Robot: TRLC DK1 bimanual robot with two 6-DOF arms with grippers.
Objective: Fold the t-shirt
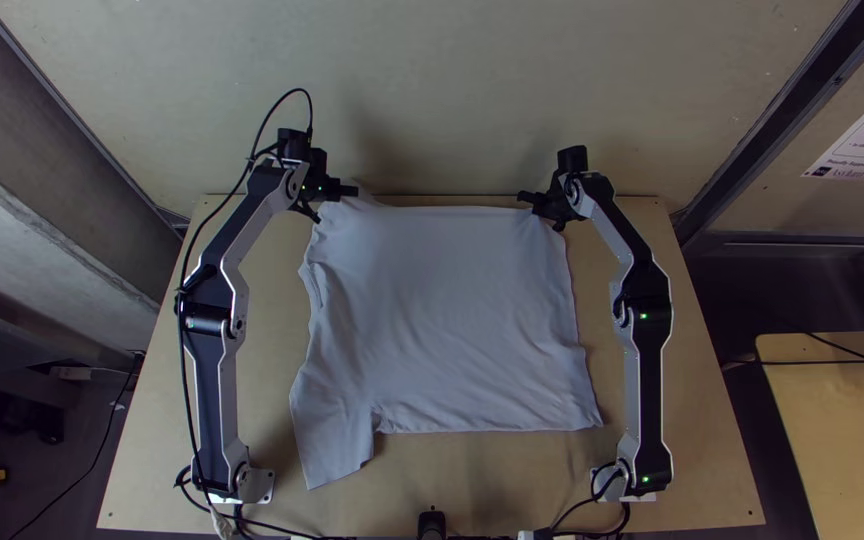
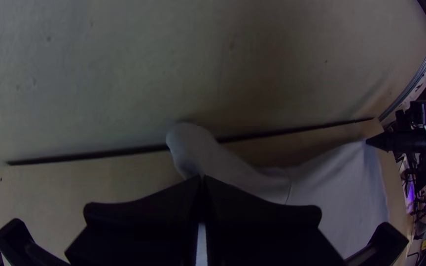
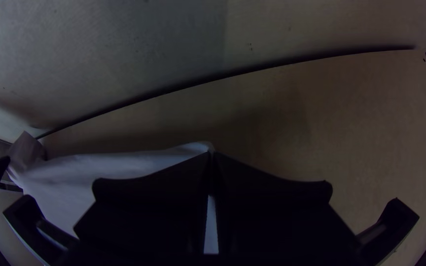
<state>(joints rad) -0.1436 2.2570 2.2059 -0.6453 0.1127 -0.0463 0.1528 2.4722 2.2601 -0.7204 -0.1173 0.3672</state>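
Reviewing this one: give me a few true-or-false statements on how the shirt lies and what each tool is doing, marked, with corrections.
1. The left tool is shut on the t-shirt. True.
2. The right tool stands open, away from the cloth. False: it is shut on the cloth near the shirt's far right corner.
3. The t-shirt is bunched into a ball. False: it lies mostly spread on the table, lightly wrinkled.
4. At the near left, part of the cloth juts toward the table's near edge. True.
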